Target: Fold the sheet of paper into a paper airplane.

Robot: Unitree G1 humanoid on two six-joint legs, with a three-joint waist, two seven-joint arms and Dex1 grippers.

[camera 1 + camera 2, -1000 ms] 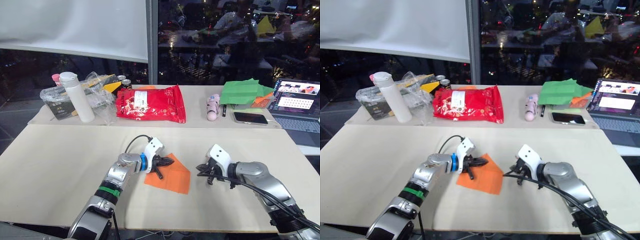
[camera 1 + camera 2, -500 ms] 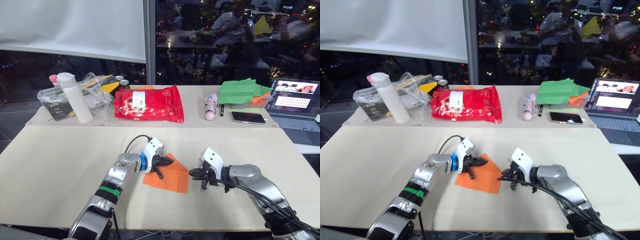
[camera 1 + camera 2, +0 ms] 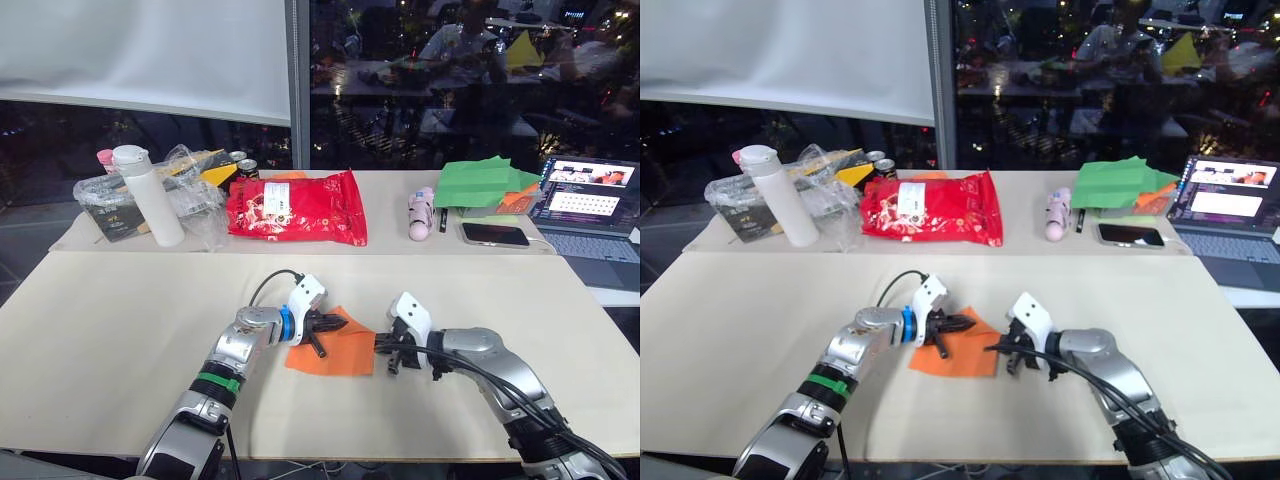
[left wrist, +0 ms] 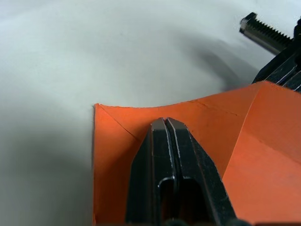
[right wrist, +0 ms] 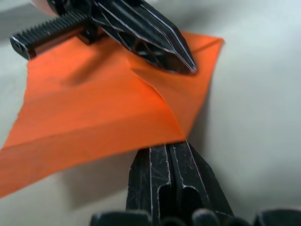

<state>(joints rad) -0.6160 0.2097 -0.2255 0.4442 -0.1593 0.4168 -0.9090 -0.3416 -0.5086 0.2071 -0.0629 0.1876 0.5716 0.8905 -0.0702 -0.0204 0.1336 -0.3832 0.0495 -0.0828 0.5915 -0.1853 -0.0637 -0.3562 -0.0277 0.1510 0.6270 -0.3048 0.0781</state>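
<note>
The sheet of paper (image 3: 334, 346) is lying on the near part of the table (image 3: 120, 330), between the two arms, its right part bent up off the surface. It is bearing several creases and one raised fold line running across it, yet it is presenting a roughly four-sided outline with no pointed nose and no layered flaps. By that evidence the folding is at an early stage; most of the airplane shaping appears to remain.

The left gripper (image 3: 338, 323) is resting on top of the sheet near its far corner, its fingers (image 4: 165, 141) pressed together with nothing between them, apparently pinning the paper down. The right gripper (image 3: 378, 347) is sitting at the sheet's right-hand corner, its fingers (image 5: 168, 165) likewise closed tip to tip, with the paper's corner touching the tips and not visibly caught between them.

Along the far edge, well apart from the work, a red snack bag (image 3: 298, 206), a white bottle (image 3: 153, 195), a green paper stack (image 3: 484, 183), a phone (image 3: 498, 235) and a laptop (image 3: 592, 205) are standing untouched.
</note>
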